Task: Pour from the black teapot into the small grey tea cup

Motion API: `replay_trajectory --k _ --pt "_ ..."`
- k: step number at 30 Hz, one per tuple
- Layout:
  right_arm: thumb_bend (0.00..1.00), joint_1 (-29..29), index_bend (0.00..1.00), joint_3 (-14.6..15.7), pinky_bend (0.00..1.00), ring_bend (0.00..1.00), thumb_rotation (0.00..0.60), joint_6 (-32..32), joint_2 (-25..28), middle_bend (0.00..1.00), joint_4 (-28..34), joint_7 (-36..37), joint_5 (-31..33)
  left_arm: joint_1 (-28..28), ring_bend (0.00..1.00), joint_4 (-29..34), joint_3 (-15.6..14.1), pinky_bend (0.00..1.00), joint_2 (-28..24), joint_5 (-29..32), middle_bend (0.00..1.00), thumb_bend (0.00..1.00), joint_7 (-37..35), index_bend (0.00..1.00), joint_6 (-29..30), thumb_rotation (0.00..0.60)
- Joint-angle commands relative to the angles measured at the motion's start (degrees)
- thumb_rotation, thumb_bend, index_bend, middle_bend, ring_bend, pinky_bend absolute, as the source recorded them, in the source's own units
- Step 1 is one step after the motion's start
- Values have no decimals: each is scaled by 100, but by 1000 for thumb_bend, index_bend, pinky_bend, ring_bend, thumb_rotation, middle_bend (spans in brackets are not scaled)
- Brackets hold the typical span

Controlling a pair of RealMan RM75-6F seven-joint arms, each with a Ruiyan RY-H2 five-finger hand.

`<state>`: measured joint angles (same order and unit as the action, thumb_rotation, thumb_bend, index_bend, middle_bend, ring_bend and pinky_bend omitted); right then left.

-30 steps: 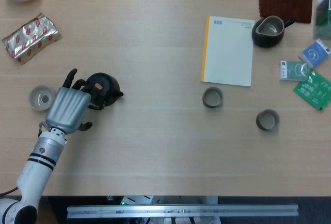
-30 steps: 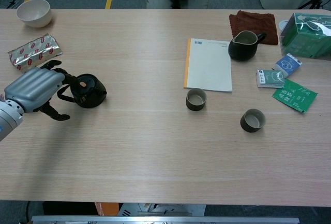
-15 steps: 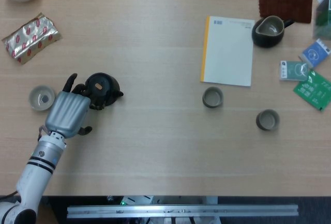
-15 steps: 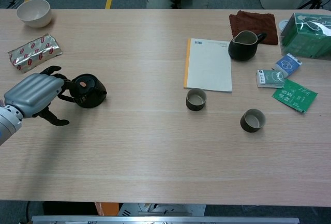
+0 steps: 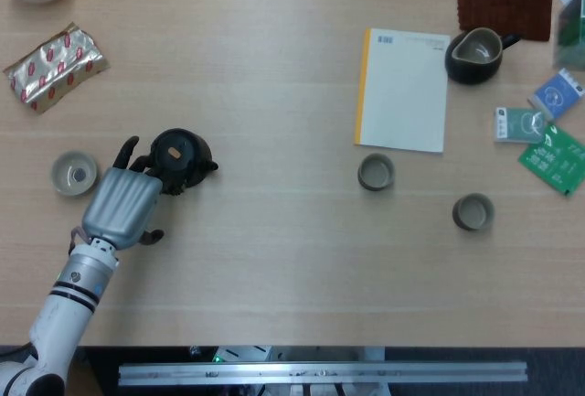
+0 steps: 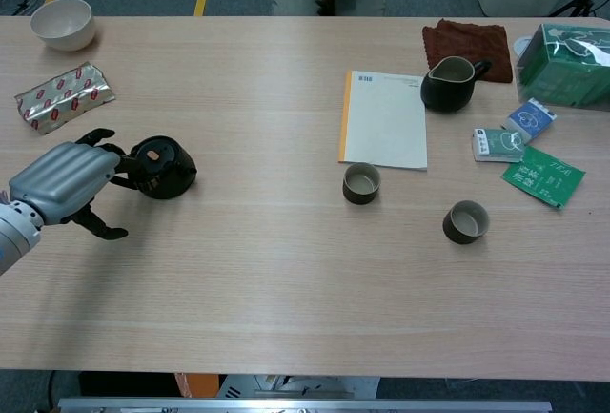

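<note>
Black teapot [image 5: 179,157] upright on the left part of the table [image 5: 274,259], lid on, spout toward the right, handle toward the left; long axis thus left to right across the table, roughly level with the grey cups. Nearest grey cup [image 5: 376,173] well apart to the right, just below a notepad [image 5: 403,90]; a second grey cup [image 5: 473,211] farther right and nearer the front edge. Left hand [image 5: 121,204] at the handle side, fingers spread and curled toward the handle, touching or nearly so; no firm hold visible, so holding nothing as far as can be told. Right hand nowhere in either view. Probably ceramic or iron: rigid, fairly heavy for its size, glazed and slippery, breakable if dropped. Best taken by the handle loop, lid kept steady while tilting.
</note>
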<state>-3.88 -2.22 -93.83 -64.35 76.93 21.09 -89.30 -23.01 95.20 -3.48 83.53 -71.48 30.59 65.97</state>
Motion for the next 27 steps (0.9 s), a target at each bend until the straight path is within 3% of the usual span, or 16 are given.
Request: replay_trajectory --k 1,27 --pt "146 1 270 -1 272 142 600 7 -5 250 -6 4 5 9 263 -4 2 0 4 -1 417 95 16 420 -1 600" --pt "145 -16 270 -11 272 142 600 12 -3 251 -17 29 32 107 326 -80 -38 0 95 -5 477 95 -48 433 -117 600"
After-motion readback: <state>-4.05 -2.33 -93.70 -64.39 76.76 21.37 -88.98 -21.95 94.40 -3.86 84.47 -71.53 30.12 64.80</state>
